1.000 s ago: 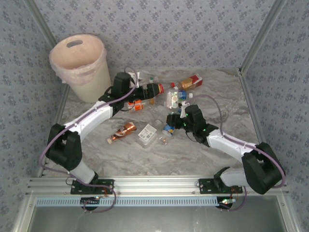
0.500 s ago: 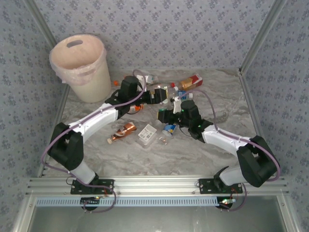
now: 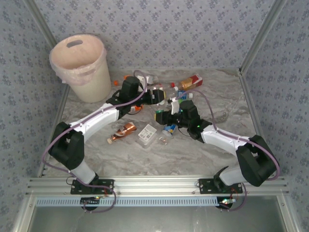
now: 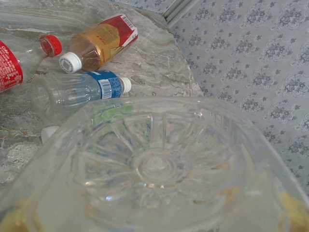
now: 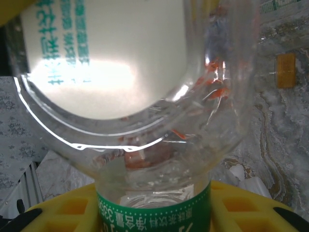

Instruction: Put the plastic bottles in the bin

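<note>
Reaching: left arm (image 3: 104, 115) outstretched | right arm (image 3: 219, 137) bent, jaws clamp green-labelled bottle (image 5: 153, 209)

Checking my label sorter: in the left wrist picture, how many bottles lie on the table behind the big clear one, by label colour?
red-label bottle: 1
orange-and-red-label bottle: 1
blue-label bottle: 1
Total: 3
Not counted: a white cap at lower left, since I cannot tell what it belongs to.
</note>
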